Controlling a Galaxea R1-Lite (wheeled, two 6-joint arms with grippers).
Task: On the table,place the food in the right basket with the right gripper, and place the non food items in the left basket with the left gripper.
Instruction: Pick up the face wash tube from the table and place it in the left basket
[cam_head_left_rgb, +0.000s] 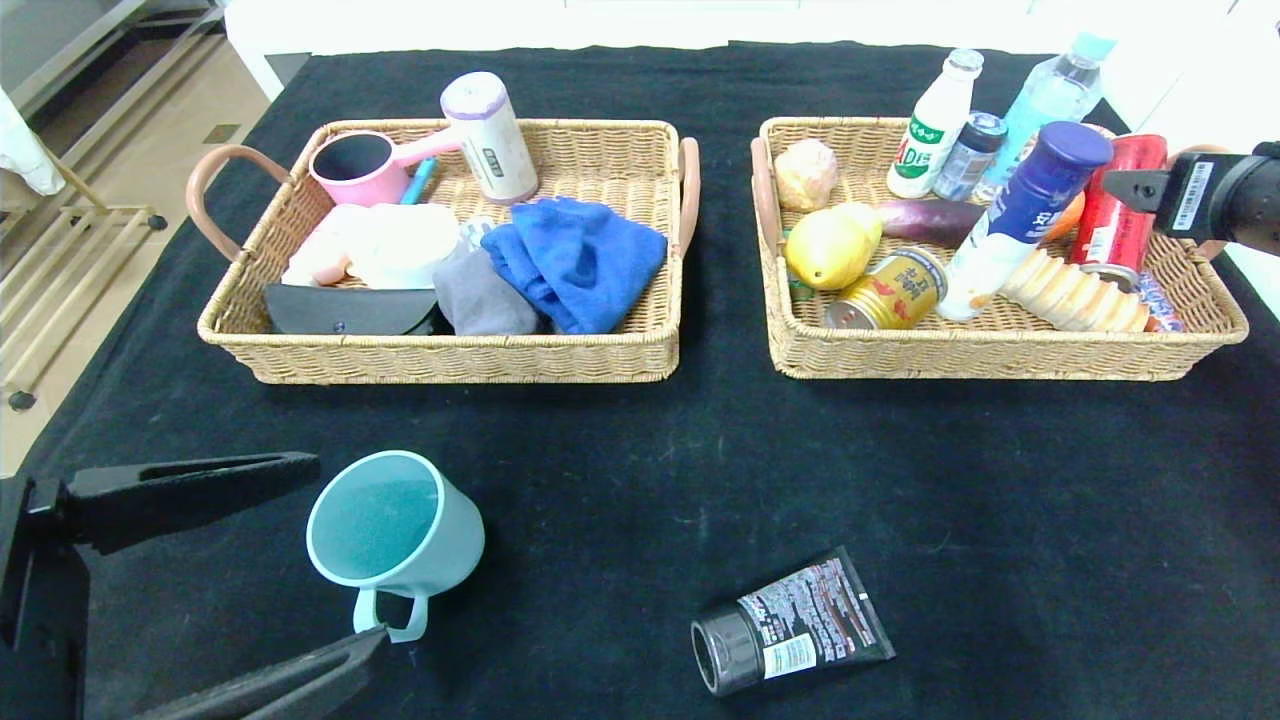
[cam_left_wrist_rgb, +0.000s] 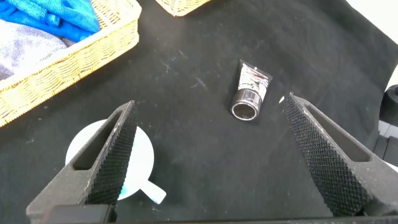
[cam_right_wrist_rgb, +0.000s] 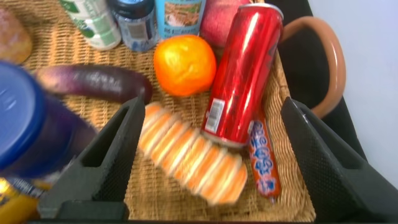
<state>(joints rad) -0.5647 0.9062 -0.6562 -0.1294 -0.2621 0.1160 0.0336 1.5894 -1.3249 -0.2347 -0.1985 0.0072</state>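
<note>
— Head view: we see both baskets full — what is left?
— Our mug (cam_head_left_rgb: 395, 530) and tube (cam_head_left_rgb: 790, 637) lie low in the frame. Left gripper (cam_head_left_rgb: 300, 565), jaws wide apart, sits around the mug. Right gripper (cam_right_wrist_rgb: 211, 155), jaws apart, holds nothing over the right basket (cam_head_left_rgb: 1000, 350).

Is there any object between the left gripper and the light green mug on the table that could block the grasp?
Nothing visible does. The left gripper is open, and the mug stands upright on the black cloth between its fingers. The black tube lies apart, toward the robot's right. The left basket stands beyond the mug with bare cloth between.
</note>
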